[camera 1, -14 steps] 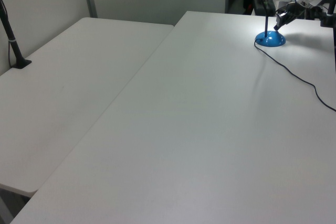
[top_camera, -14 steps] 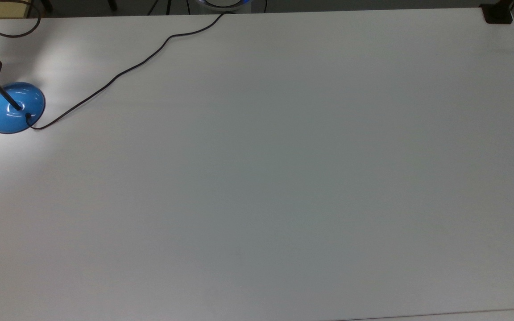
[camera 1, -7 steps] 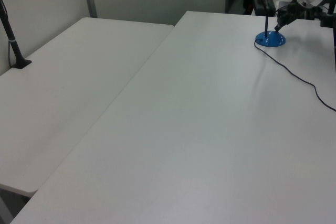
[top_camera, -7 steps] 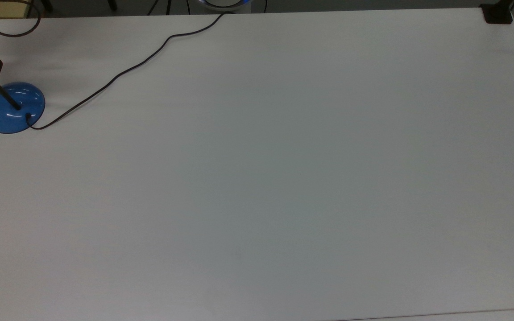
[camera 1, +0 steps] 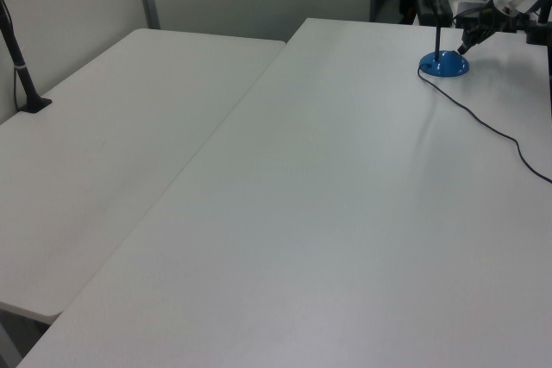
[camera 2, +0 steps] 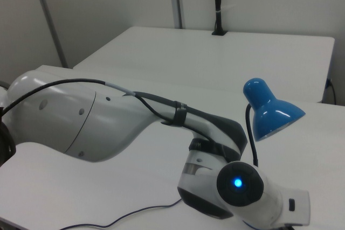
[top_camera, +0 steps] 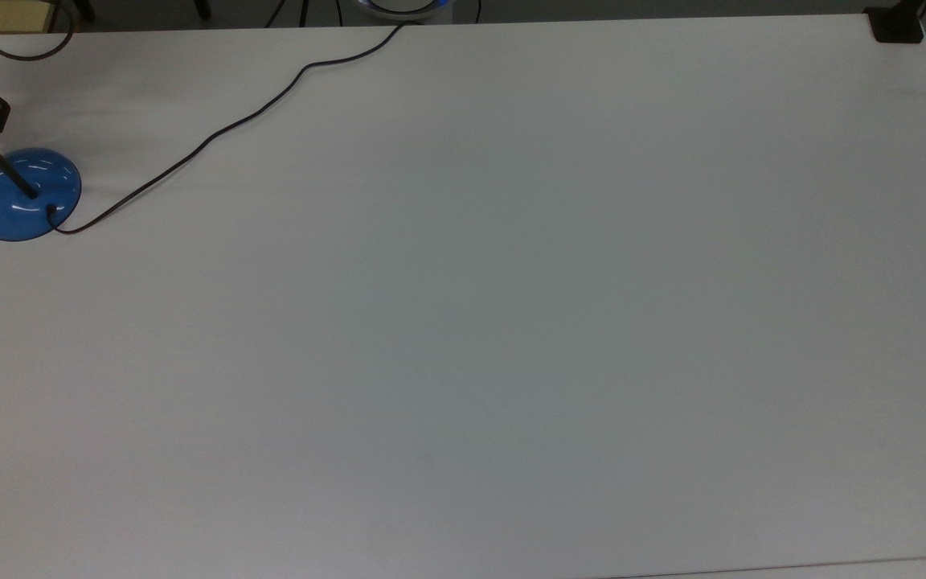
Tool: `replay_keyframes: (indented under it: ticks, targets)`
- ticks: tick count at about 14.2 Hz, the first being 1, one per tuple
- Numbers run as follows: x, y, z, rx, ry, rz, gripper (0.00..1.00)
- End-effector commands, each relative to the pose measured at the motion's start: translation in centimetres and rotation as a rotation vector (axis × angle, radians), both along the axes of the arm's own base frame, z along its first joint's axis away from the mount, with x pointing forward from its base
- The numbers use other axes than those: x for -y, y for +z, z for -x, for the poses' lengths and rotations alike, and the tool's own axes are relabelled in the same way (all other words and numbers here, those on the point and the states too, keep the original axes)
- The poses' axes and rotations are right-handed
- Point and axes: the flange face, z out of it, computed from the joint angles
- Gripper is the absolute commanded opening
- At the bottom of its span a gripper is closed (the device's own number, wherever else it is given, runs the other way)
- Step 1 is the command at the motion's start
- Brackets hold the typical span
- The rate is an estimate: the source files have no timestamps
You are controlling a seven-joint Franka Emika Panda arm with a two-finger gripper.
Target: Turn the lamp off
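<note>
Light gone out; lamp (top_camera: 25, 194) stem slants toward top view's upper-left.

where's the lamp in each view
top view: the lamp's blue base sits at the far left edge.
left view: lamp stands at the upper right.
right view: its blue shade shows at right.
Shared landmark: its black cord.
</note>
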Motion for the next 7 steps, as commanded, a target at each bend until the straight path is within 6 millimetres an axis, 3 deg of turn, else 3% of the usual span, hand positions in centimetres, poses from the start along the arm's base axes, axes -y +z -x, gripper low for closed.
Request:
replay_keyframes:
  ticks: [1, 4, 7]
  targets:
    - [-0.7, 1.2, 3.4, -0.050, 0.145, 0.011, 0.00]
    - [0.2, 3.5, 6.5, -0.230, 0.364, -0.018, 0.00]
    - [0.0, 7.5, 7.2, -0.333, 0.496, -0.040, 0.00]
